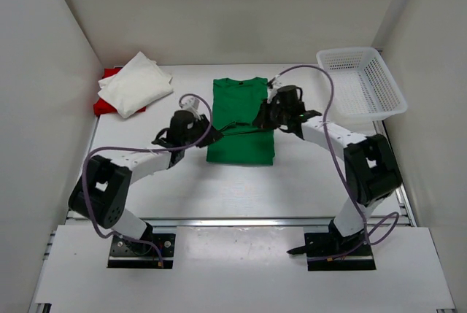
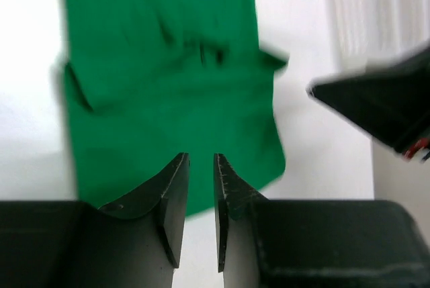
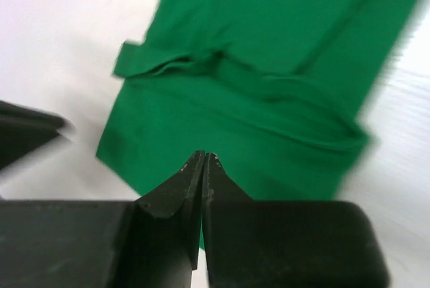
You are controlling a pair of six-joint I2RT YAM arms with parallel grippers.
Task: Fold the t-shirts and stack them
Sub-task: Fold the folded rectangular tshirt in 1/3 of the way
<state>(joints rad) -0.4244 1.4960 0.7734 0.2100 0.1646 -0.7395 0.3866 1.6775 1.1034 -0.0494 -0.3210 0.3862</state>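
One green t-shirt (image 1: 241, 109) lies on the tabletop (image 1: 219, 189). We see the left gripper (image 2: 200, 160) slightly parted, empty; the right gripper (image 3: 203, 155) is pinched shut.

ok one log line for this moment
green t-shirt: sides folded in | left claw: open, empty | right claw: shut, empty
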